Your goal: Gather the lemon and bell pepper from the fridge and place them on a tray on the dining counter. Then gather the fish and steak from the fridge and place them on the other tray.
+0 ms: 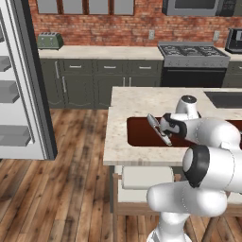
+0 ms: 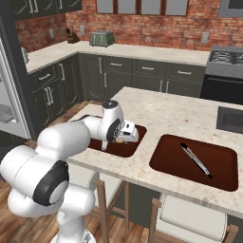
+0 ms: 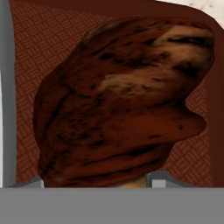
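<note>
While the arm bends low over the dining worktop: these are the readings of the scene.

Steak [image 3: 118, 100]: dark brown-red chunk with a pale fatty patch toward the upper right of the hand view; it sits over the patterned floor of a dark red tray [image 3: 26, 65].
Steak long axis: runs from the lower left to the upper right of the hand view, the broad end lower left, the pale-marked end upper right.
End effector [image 2: 130, 137]: in the right base view it hangs at the left of centre, over the nearer tray [image 2: 118, 149]; in the left base view it is at right of centre [image 1: 163, 131] above the same red tray [image 1: 137, 134].
End effector state: the fingertips [image 3: 159, 180] show just at the lower edge of the steak; whether they grip the meat or stand off it I cannot tell.
Second tray [image 2: 223, 175]: lower right of the right base view, carrying slim silver-grey tongs [image 2: 195, 160] lying on a diagonal, upper left to lower right.
Dining worktop [image 2: 166, 116]: beige speckled stone, with a dark sink [image 2: 231, 119] at the right edge.
Fridge [image 1: 28, 85]: at the left edge of the left base view, door open, white shelves showing.
Surroundings: stove [image 1: 191, 54] and toaster [image 1: 49, 41] along the brick back wall; stools [image 2: 190, 220] below the worktop edge.
Obstruction: the arm's own white links cover much of the near tray in both base views.
</note>
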